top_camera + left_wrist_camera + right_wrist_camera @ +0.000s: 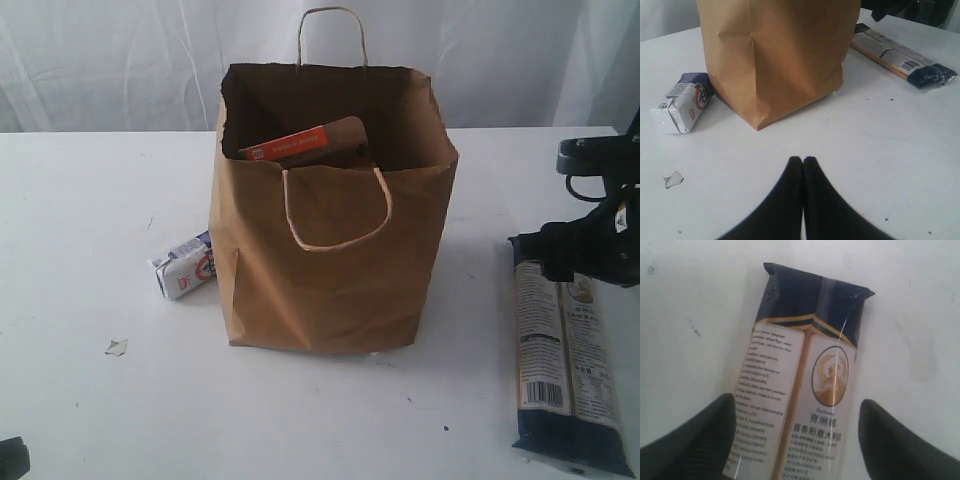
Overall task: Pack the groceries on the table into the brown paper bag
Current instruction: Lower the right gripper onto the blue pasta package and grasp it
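Note:
The brown paper bag [330,250] stands upright and open mid-table [80,200], with a brown pouch with an orange strip [305,145] leaning inside it. A small white-blue carton [185,265] [682,102] lies against the bag's left side. The long dark-blue packet [568,370] [800,375] lies flat at the right. My right gripper [590,245] [797,407] hovers open over the packet's far end, one finger on either side of it. My left gripper [803,160] is shut and empty, well above the table in front of the bag [780,55].
A small torn scrap [116,347] [673,179] lies on the table left of the bag. Bare white tabletop stretches in front of the bag. A white curtain hangs behind the table.

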